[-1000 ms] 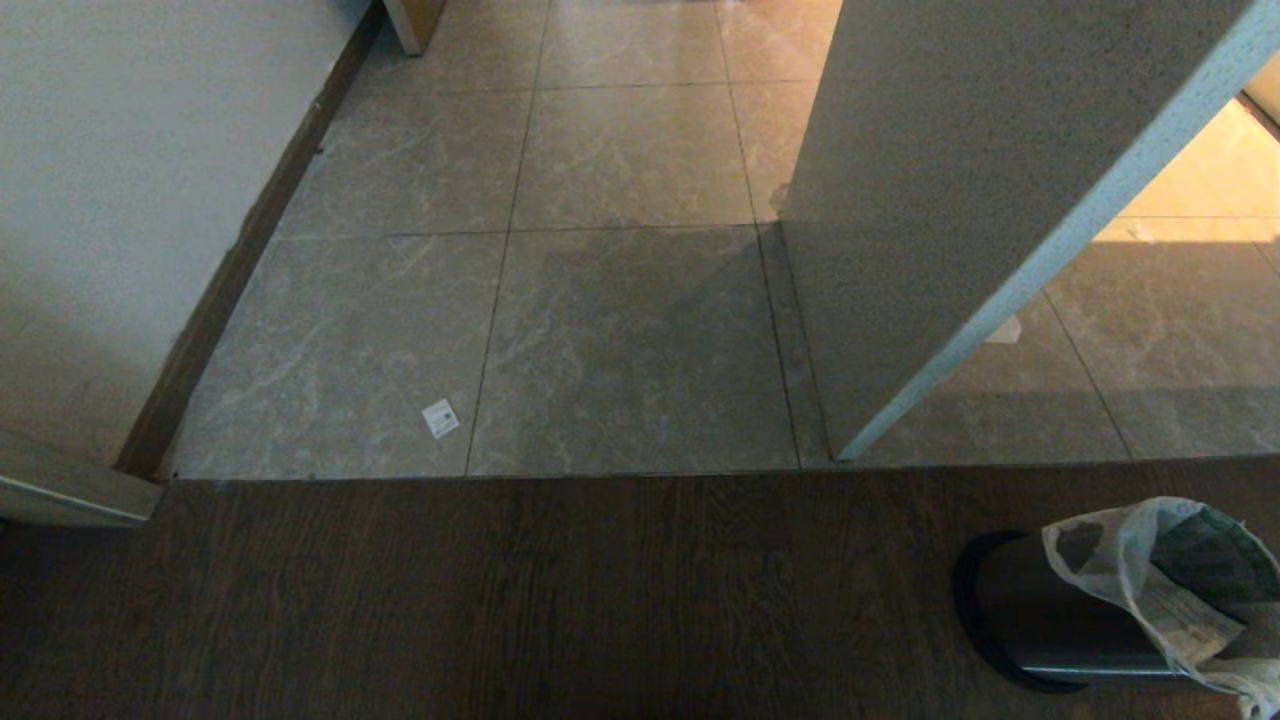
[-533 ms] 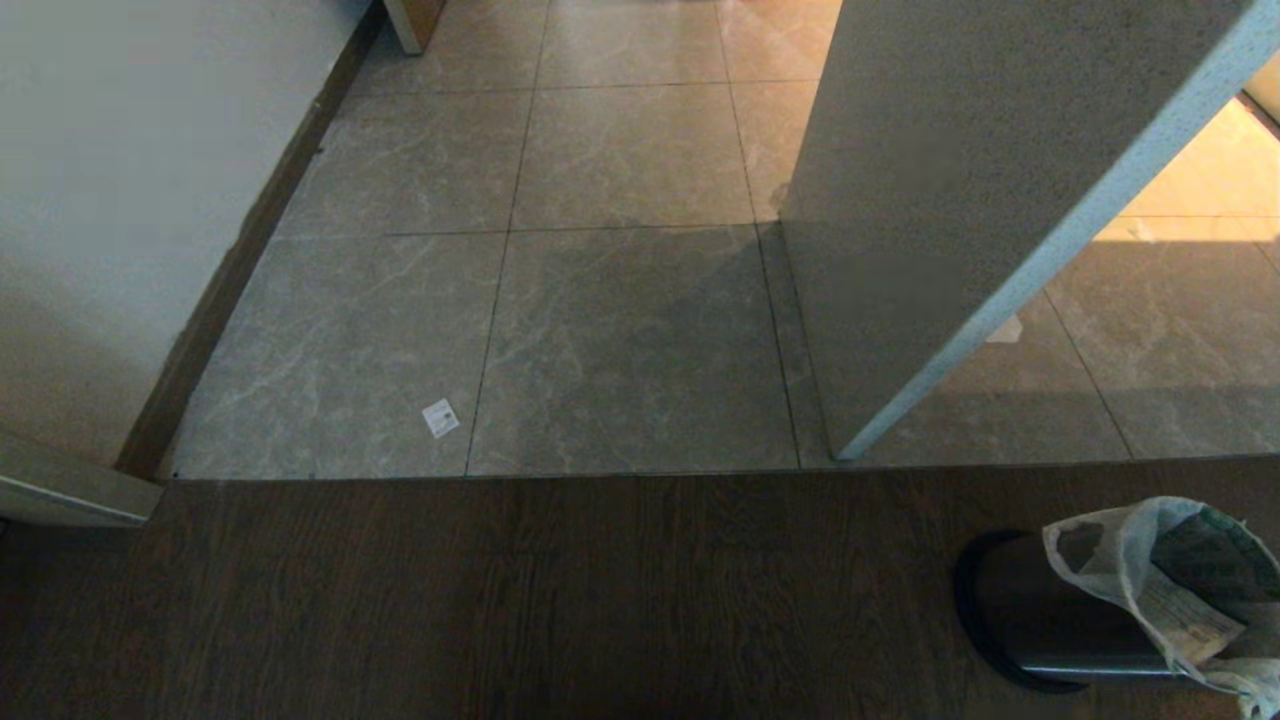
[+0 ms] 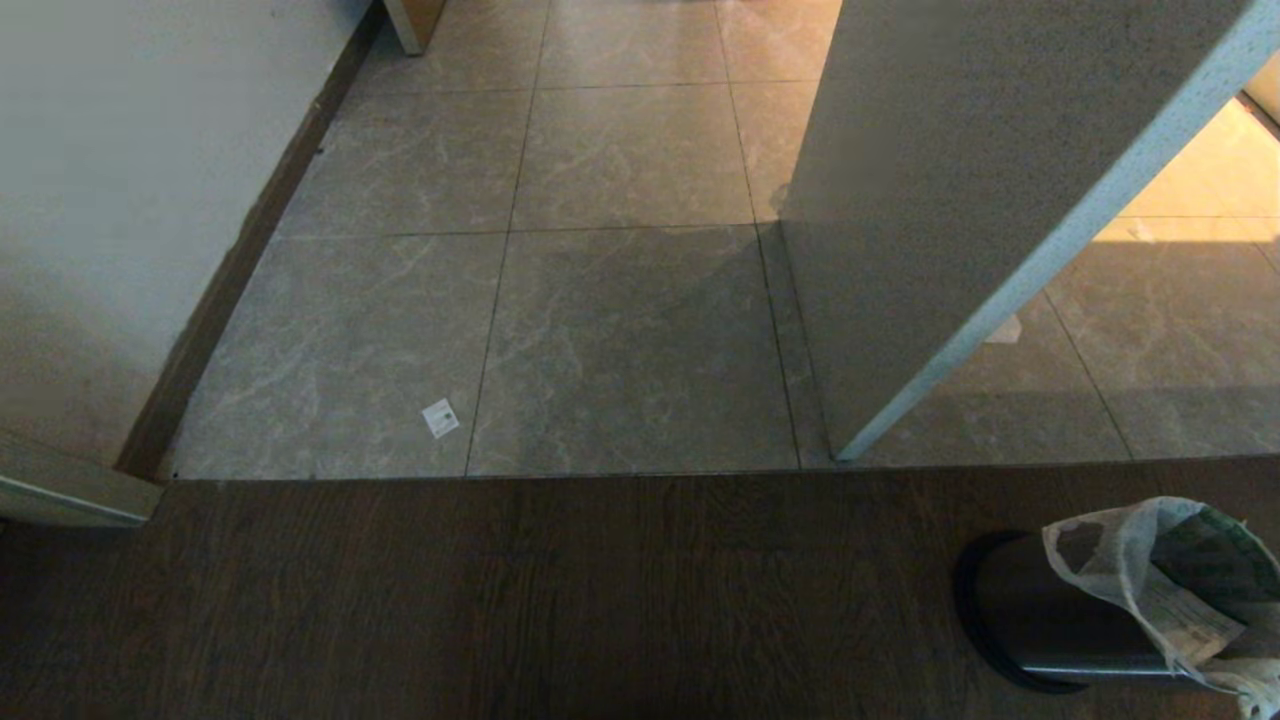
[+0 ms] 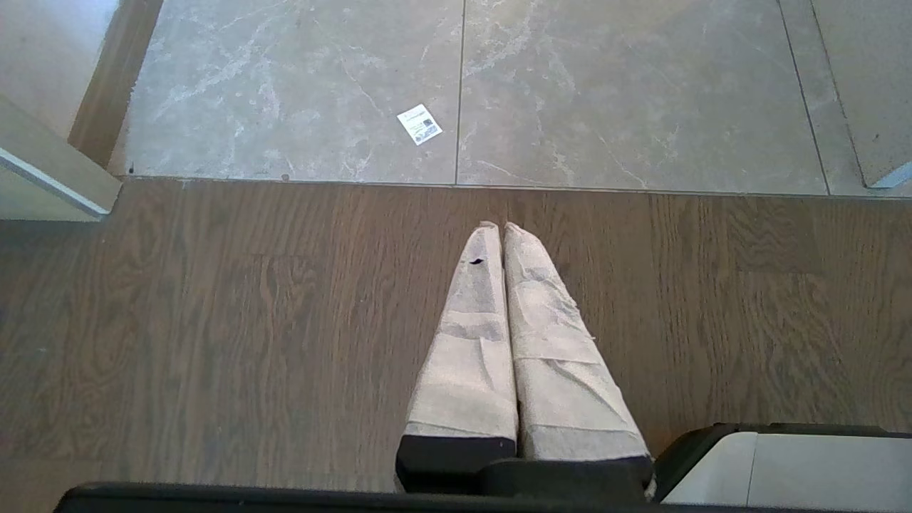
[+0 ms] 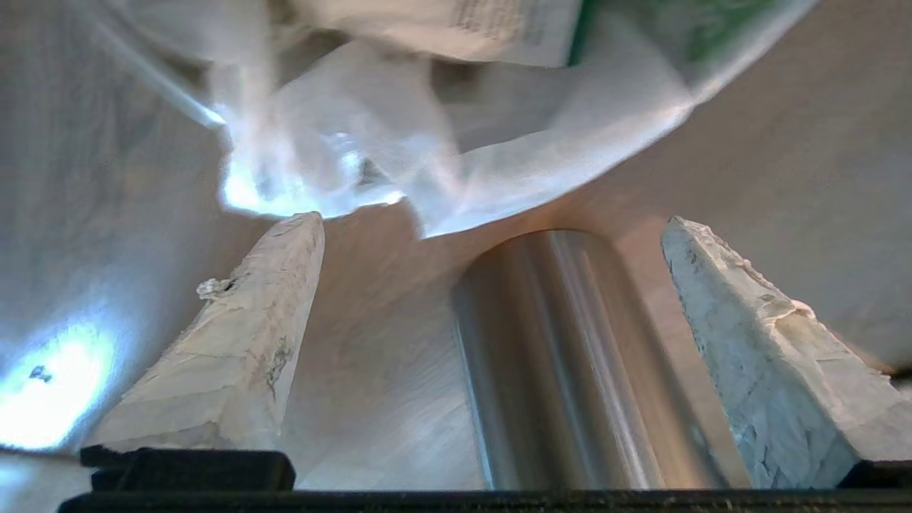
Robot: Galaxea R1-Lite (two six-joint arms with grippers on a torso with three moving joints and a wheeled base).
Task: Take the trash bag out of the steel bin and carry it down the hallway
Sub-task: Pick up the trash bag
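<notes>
Standing at about four o'clock in the head view, low in the corner: the steel bin (image 3: pixel 1050 620), dark and shiny, resting on the brown wood floor (image 3: pixel 500 600). Sitting in the bin and spilling over its rim: the trash bag (image 3: pixel 1160 570), thin and white with green print and a paper slip on it. Still inside the bin, not lifted out.

Stretching away toward twelve o'clock past the wood: the hallway (image 3: pixel 620 300), with shiny grey tiles. Lying on a tile at about eight o'clock from the middle: a small white sticker (image 3: pixel 440 417). Running along at nine o'clock: a white wall (image 3: pixel 120 200) with a dark baseboard. Leaning across at about two o'clock: a pale speckled panel (image 3: pixel 950 200).

Hanging close to the bin in the right wrist view: the right claw (image 5: pixel 491 228), spread wide, holding nothing. Showing between the two wrapped fingers (image 5: pixel 235 342): the bin's shiny side (image 5: pixel 563 356), with the bag (image 5: pixel 499 142) just past the tips, blurry.

Pointing at the wood floor in the left wrist view: the left claw (image 4: pixel 498 226), pressed together tip to tip, holding nothing, well apart from the bin.
</notes>
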